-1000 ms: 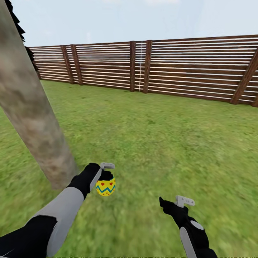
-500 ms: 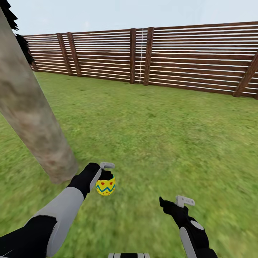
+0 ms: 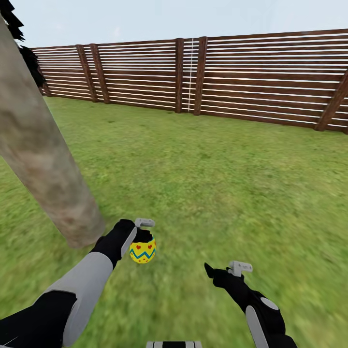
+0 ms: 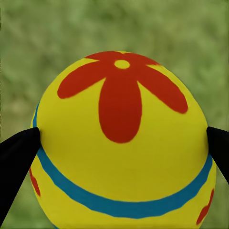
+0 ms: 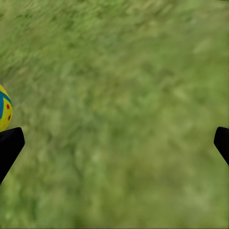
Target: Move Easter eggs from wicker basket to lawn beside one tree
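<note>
The left gripper (image 3: 143,235) clamps a yellow Easter egg (image 3: 142,251) above the lawn (image 3: 217,183), just beside the foot of the leaning grey-beige tree trunk (image 3: 43,159). The left wrist view adds the egg's (image 4: 121,143) red flower mark and blue band, black fingers (image 4: 16,152) pressed on both sides. The right gripper (image 3: 223,268) hangs nearby, fingers (image 5: 9,145) spread wide over blurred grass, nothing between them. A brown slatted fence (image 3: 217,77) closes the far side.

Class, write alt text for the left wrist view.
A yellow Easter egg with a red flower mark and a blue band sits clamped between the left gripper's two black fingertips, over blurred green lawn.
</note>
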`<state>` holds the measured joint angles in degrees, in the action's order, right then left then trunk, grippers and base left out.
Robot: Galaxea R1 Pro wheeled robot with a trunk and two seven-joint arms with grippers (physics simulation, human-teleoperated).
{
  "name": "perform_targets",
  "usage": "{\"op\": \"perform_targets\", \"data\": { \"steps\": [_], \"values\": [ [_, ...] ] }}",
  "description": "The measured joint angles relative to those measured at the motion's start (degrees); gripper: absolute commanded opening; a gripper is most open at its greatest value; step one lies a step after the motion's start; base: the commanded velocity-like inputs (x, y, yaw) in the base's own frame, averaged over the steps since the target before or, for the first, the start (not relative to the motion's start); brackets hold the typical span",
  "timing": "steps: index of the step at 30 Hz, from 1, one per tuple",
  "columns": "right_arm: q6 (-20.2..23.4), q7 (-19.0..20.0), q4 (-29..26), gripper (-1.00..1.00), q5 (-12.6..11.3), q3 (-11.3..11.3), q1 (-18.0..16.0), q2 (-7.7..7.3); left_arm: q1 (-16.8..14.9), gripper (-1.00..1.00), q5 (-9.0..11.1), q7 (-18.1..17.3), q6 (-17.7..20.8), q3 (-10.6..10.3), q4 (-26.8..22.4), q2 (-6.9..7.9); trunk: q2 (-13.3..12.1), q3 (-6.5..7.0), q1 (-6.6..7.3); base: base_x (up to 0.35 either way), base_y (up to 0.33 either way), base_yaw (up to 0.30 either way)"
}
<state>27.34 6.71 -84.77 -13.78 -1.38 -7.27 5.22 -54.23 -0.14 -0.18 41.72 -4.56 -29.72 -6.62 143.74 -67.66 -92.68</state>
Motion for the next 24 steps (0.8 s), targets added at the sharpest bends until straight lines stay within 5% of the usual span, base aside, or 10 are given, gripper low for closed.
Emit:
{"op": "perform_targets", "data": {
  "steps": [19, 24],
  "values": [
    [0.0, 0.07, 0.15, 1.0, 0.0, -0.05, 0.0, 0.0, 0.02, -1.0, 0.01, 0.06, -0.06, 0.0, -0.08, 0.0, 0.0, 0.0, -0.01, 0.035, 0.006, 0.0],
    [0.0, 0.08, 0.19, 1.0, 0.0, -0.05, 0.0, 0.0, 0.02, -1.0, 0.02, 0.08, -0.08, 0.0, -0.09, 0.0, 0.06, -1.1, -0.15, 0.0, 0.0, 0.0]
  ]
}}
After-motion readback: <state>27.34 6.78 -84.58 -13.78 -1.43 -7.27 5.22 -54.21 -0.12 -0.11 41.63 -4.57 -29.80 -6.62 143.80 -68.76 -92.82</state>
